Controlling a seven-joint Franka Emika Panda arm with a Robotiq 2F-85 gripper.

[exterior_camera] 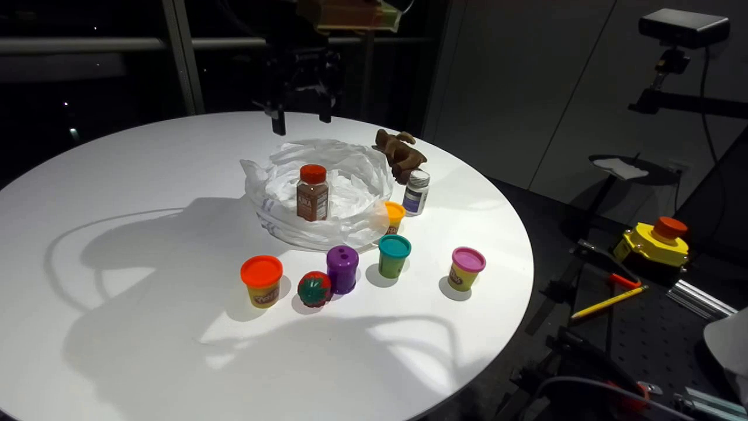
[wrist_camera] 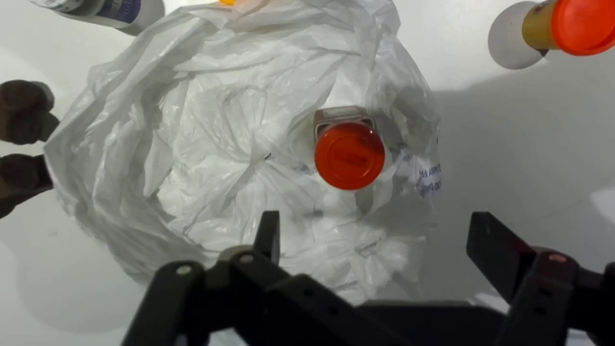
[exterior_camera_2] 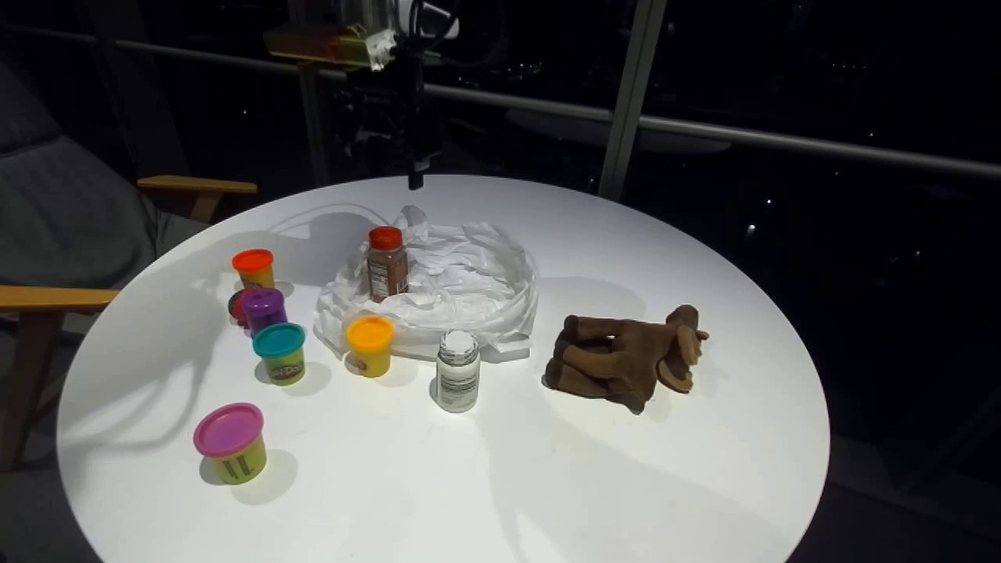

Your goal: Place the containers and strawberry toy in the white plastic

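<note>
Your two fingers point(wrist_camera: 495, 250) are spread wide apart and hang above the round white desk point(exterior_camera_2: 391, 485), near the one white plastic bag point(wrist_camera: 230, 125), whose mouth gapes upward. Inside the bag you have one container, a red-capped bottle point(exterior_camera: 312, 196), standing upright. Outside it you can count five cups, all upright on the desk: one yellow-lidded cup point(exterior_camera: 396, 211) just beside the bag, which laps across it in an exterior view; one teal-lidded cup point(exterior_camera: 394, 257); one purple cup point(exterior_camera: 342, 270); one orange-lidded cup point(exterior_camera: 262, 280); and one pink-lidded cup point(exterior_camera_2: 233, 444), which stands apart from the other four. The one strawberry toy point(exterior_camera: 314, 289) sits on the desk between the orange-lidded cup and the purple cup — just beside the purple one, though you cannot tell whether they touch. You also have one white bottle point(exterior_camera_2: 458, 374), upright, and one brown plush animal point(exterior_camera_2: 626, 357), lying down — both on the desk outside the bag, with the white bottle between the plush and the yellow-lidded cup. Off the desk, an exterior view shows you one yellow pencil point(exterior_camera: 609, 302).
</note>
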